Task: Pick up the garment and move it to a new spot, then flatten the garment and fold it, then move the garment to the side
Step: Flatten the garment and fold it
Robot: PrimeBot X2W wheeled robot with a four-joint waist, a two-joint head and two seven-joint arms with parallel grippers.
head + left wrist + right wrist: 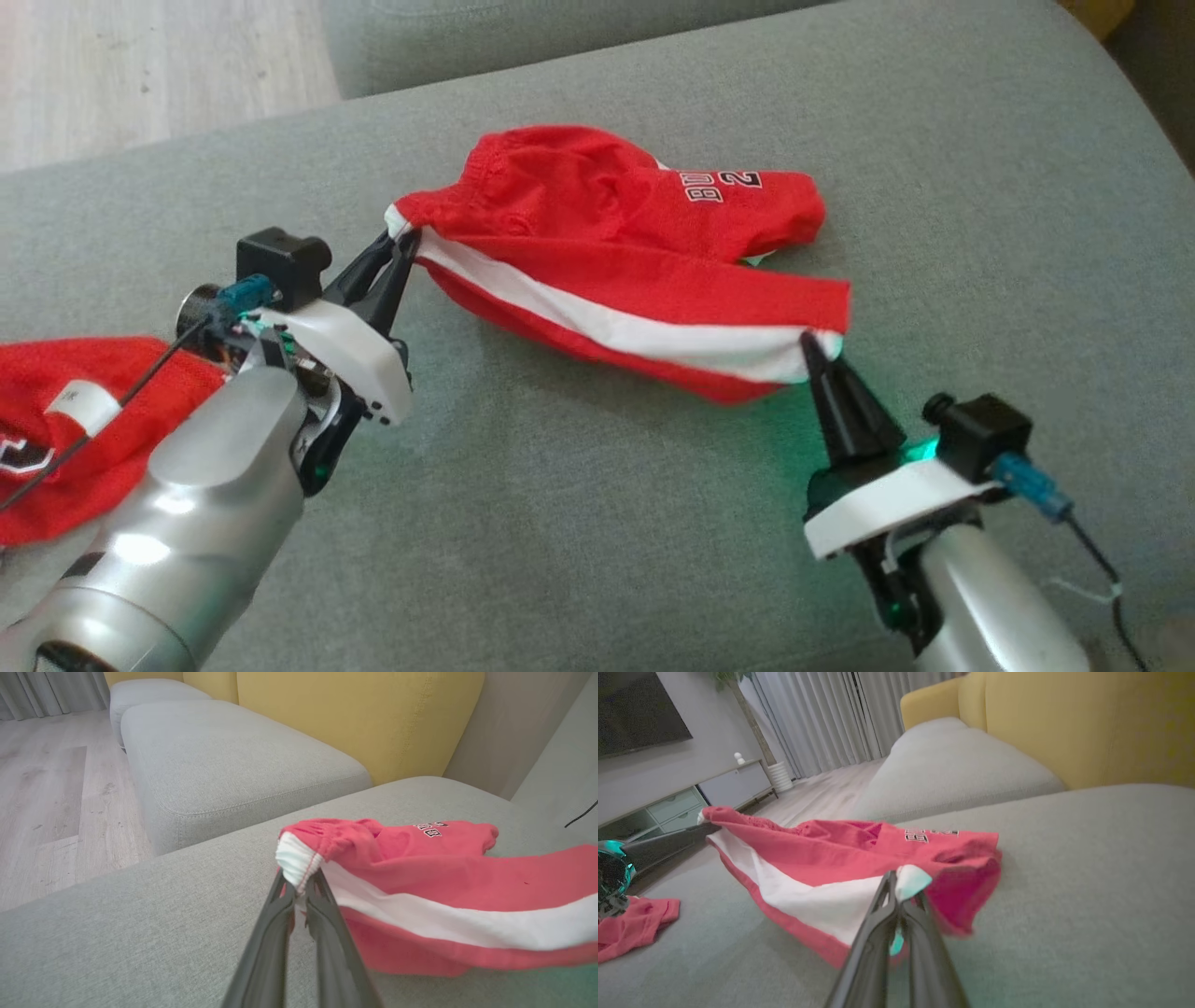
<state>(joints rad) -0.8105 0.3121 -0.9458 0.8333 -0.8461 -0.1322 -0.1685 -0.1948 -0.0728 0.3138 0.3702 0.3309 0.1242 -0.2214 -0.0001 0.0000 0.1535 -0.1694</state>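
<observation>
Red garment (635, 252) lay along the sofa cushion (597, 523), its long axis strung between the arms: left end effector (403, 245) pinched on the waistband corner (294, 861), right end effector (810, 347) pinched on the hem corner (911, 880).

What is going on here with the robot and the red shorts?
The robot has the red shorts pinched at both ends: its left gripper is shut on the waistband end, its right gripper on the hem end of the white stripe. The shorts stretch between them over the grey sofa cushion, bunched, not yet folded. Another red garment lies beside the left arm.
</observation>
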